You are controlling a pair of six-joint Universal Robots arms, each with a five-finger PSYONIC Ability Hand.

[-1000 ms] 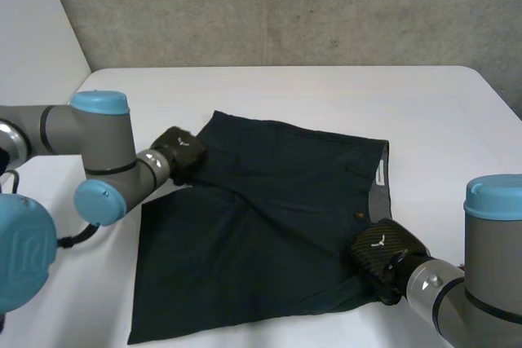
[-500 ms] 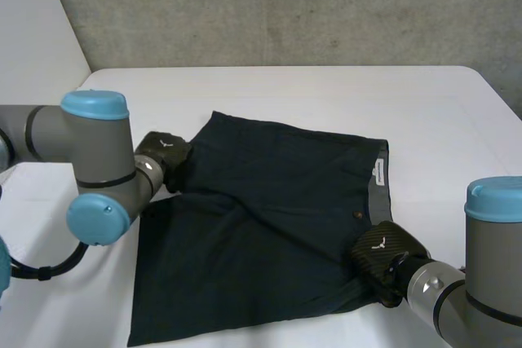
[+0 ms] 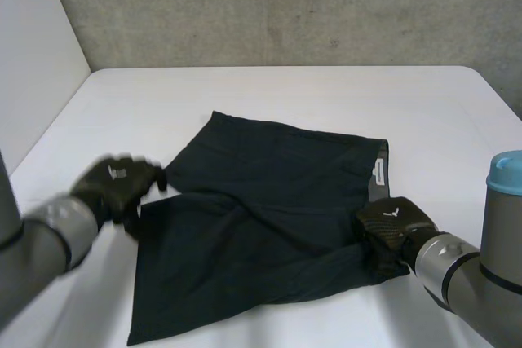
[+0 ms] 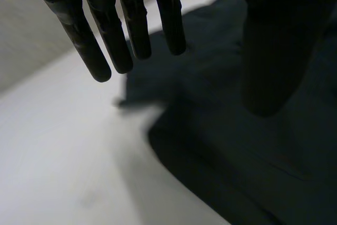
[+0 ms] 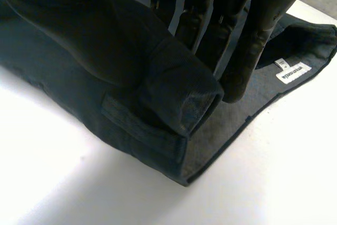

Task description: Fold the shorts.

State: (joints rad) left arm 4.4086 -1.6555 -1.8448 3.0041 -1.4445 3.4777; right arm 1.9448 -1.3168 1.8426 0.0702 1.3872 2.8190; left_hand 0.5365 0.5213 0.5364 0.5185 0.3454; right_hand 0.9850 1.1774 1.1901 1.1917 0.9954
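The right hand (image 3: 393, 230) is closed in a pinch: its thumb (image 5: 73, 22) sits on one side of a raised roll of cloth and its straight fingers (image 5: 263, 22) press in from the other, so the near corner of the waistband is caught between them and lifted a little off the surface. That cloth belongs to the dark navy cloth shorts (image 3: 269, 193), which lie spread across the middle of the white table (image 3: 326, 91) with the waistband toward the robot's right and the legs reaching toward its left. Beside the pinched corner the waistband is turned back to show its grey inner face (image 3: 376, 189), and a small white rectangular label (image 5: 293, 72) lies just past the fingertips. Over on the other side, the left hand (image 3: 118, 187) hangs just beside the left edge of the shorts with nothing in it. Its fingers (image 4: 105, 40) are straight and spread above the bare table at the edge of the cloth, and its thumb (image 4: 271, 51) is above the dark fabric. A rough grey concrete wall (image 3: 285, 6) stands behind the table.
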